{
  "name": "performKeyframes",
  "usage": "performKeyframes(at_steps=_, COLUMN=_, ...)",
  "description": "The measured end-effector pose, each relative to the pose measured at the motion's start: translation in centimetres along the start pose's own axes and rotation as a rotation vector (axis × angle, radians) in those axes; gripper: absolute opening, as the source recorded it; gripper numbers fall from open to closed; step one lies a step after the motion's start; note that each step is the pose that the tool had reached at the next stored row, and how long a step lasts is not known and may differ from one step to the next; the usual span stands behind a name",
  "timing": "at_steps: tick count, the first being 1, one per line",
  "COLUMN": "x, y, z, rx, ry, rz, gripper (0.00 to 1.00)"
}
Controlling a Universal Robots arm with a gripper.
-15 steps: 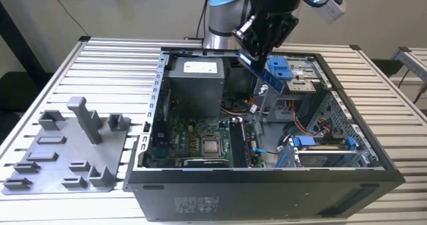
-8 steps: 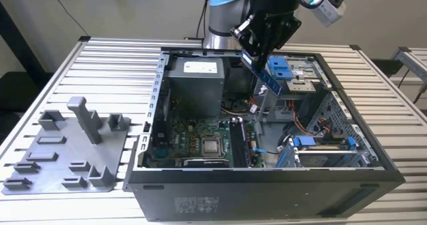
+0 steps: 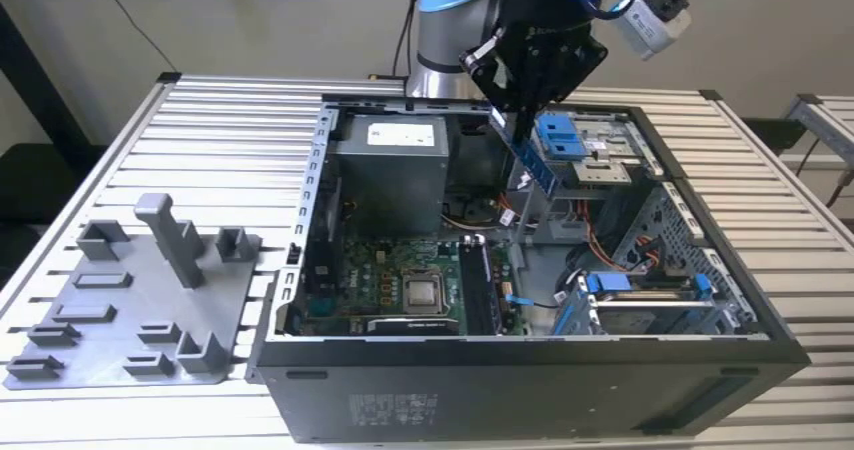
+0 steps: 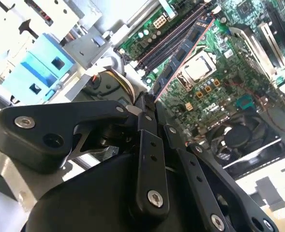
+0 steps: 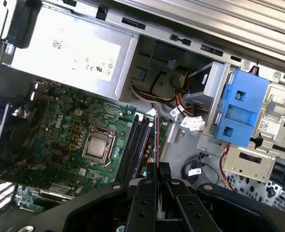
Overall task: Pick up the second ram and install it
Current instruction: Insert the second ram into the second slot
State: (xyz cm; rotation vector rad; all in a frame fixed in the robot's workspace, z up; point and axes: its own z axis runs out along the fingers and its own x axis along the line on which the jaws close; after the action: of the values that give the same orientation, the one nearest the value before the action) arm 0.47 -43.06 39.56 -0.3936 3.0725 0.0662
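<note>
Exterior view: one end effector [image 3: 518, 105] apparently clamps one ram [image 3: 531, 160].

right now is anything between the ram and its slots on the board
Nothing visible does. The gripper is shut on the ram above the open case, and the space down to the slots beside the CPU looks free.

Plain pale wall [image 3: 267, 20] behind, evenly lit. Thin black cable [image 3: 127, 15] runs down wall at exterior view's left. Dark slanted post [image 3: 40, 80] at that edge. Work table [image 3: 200, 120] silver, slatted metal top. Second slatted table [image 3: 830, 120] at exterior view's right, apart from first. Light bright, diffuse, shadows soft.
</note>
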Motion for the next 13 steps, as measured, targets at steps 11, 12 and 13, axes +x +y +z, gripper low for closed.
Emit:
performKeyframes(at_steps=11, x=0.00, y=0.00, z=0.11, rx=0.0082, ry=-0.0063, rz=0.170, gripper=0.14)
performKeyframes(at_steps=12, x=0.00, y=0.00, z=0.12, rx=0.0089, ry=-0.0068, rz=0.184, gripper=0.14)
performKeyframes(at_steps=13, x=0.01, y=0.00, z=0.13, rx=0.0096, ry=-0.0073, rz=0.197, gripper=0.14)
